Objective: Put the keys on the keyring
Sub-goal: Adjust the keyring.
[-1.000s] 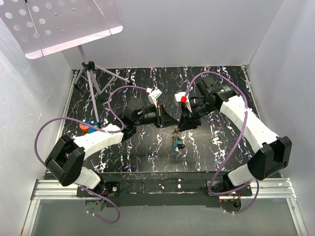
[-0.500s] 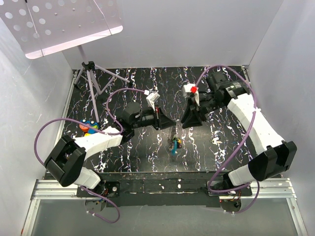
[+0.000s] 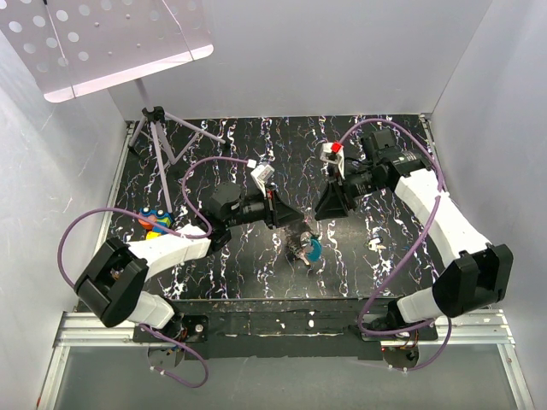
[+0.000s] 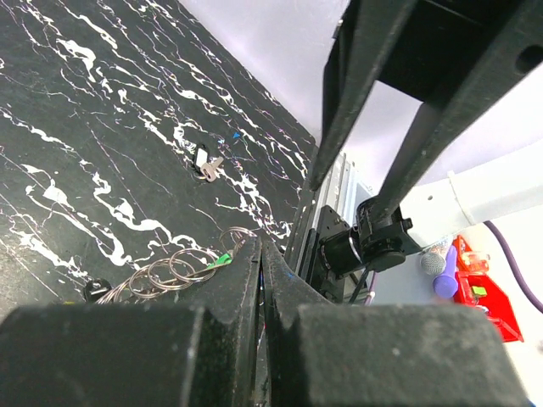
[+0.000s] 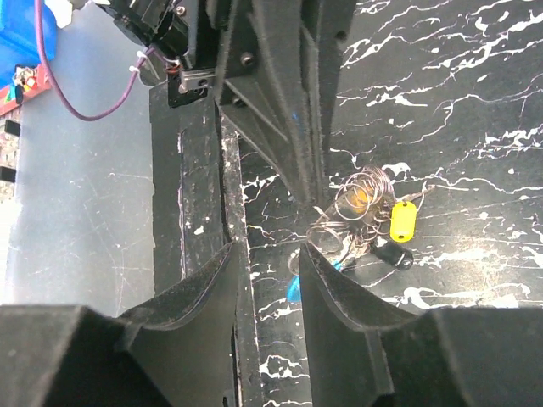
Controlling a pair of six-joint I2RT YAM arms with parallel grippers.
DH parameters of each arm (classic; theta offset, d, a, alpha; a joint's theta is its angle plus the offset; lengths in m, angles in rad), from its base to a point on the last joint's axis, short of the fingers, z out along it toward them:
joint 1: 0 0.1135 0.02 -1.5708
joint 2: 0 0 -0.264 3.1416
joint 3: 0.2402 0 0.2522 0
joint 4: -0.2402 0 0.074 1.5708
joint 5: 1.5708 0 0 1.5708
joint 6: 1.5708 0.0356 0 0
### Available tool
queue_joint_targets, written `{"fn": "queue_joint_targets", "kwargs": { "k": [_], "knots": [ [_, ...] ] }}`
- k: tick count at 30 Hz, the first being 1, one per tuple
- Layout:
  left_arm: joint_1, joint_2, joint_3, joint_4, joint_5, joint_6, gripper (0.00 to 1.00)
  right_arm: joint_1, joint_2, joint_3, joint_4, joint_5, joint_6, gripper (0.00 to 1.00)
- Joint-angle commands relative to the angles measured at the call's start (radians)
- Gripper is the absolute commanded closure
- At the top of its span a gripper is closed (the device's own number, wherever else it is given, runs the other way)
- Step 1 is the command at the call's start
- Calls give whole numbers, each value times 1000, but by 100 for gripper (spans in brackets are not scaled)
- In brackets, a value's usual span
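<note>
left gripper (image 4: 260, 254) clamped, keyring (image 4: 170, 270) apparently pinched at its tip, judged so the loop is steadied | keys (image 5: 403, 220) bunched on it, mid-table (image 3: 214, 265), near side | right gripper (image 5: 270, 254) held jaws apart, empty, just to the right, judged ready to regrasp

A black bench (image 3: 239, 265) veined with white was enclosed by plain white walls (image 3: 504, 111). A small tripod (image 3: 157, 135) was set at its back left corner, beneath a tilted, perforated white panel (image 3: 102, 38). Orange and blue items (image 3: 154, 219) were seen at the left edge. An aluminium rail (image 3: 282, 328) was fixed along the front.
</note>
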Motion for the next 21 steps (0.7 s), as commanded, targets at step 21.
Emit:
{"fn": "queue_joint_targets", "kwargs": {
  "k": [21],
  "knots": [
    [4,-101,-26,33,-31,9,100,93,150,93,41,12,44,53]
  ]
}}
